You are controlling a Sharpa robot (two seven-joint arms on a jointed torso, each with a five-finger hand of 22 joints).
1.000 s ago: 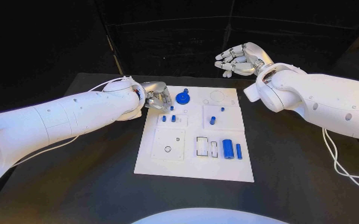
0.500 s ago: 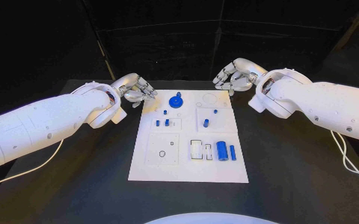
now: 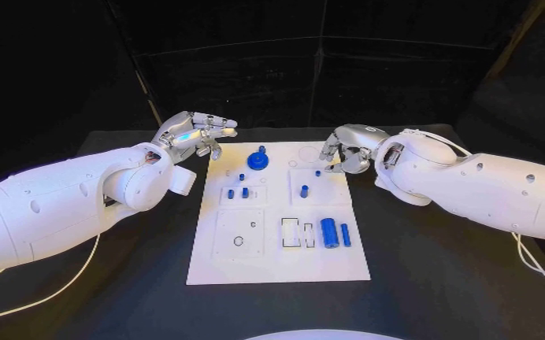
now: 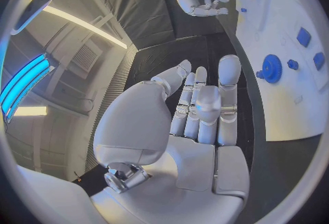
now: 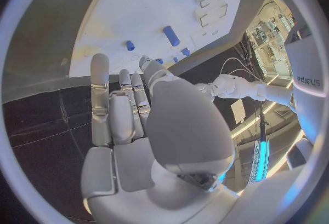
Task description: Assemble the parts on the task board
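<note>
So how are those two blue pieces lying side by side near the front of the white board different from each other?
The thick blue cylinder is much fatter than the thin blue pin beside it, on its right in the head view. The cylinder also reaches a little further toward the back of the white board. Both are blue, lie flat, point the same way, and neither is touched by a hand.

A black table (image 3: 431,253) stands before a dark curtain (image 3: 341,80).
</note>
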